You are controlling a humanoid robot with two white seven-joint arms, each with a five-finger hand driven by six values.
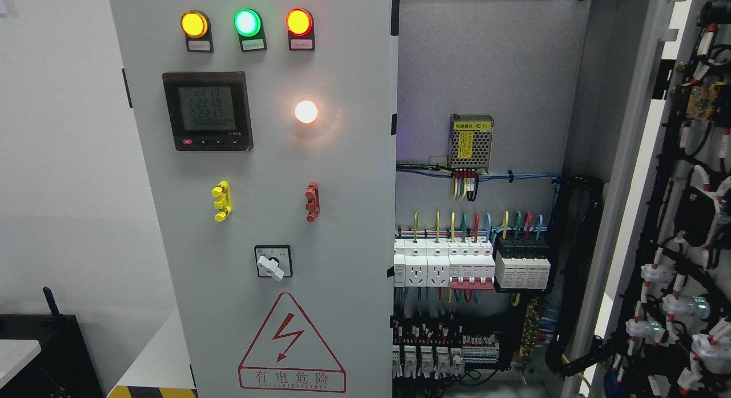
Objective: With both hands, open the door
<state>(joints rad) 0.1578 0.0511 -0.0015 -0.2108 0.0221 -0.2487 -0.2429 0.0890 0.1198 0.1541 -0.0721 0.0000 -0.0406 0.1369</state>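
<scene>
A grey electrical cabinet fills the head view. Its left door [257,226] is closed and carries three lit lamps [246,22], a digital meter [207,111], a white lamp [306,112], a yellow handle [221,201], a red handle [312,201], a rotary switch [273,262] and a red warning triangle [291,344]. The right door [685,215] is swung wide open at the picture's right, showing its wired inner side. The cabinet interior [485,72] is exposed, with breakers [445,264] and a power supply [471,142]. Neither hand shows.
A white wall [57,158] stands left of the cabinet. A black box [40,352] and a white table corner [17,355] sit at the lower left. A thick black cable bundle [577,261] runs down the cabinet's right inner side.
</scene>
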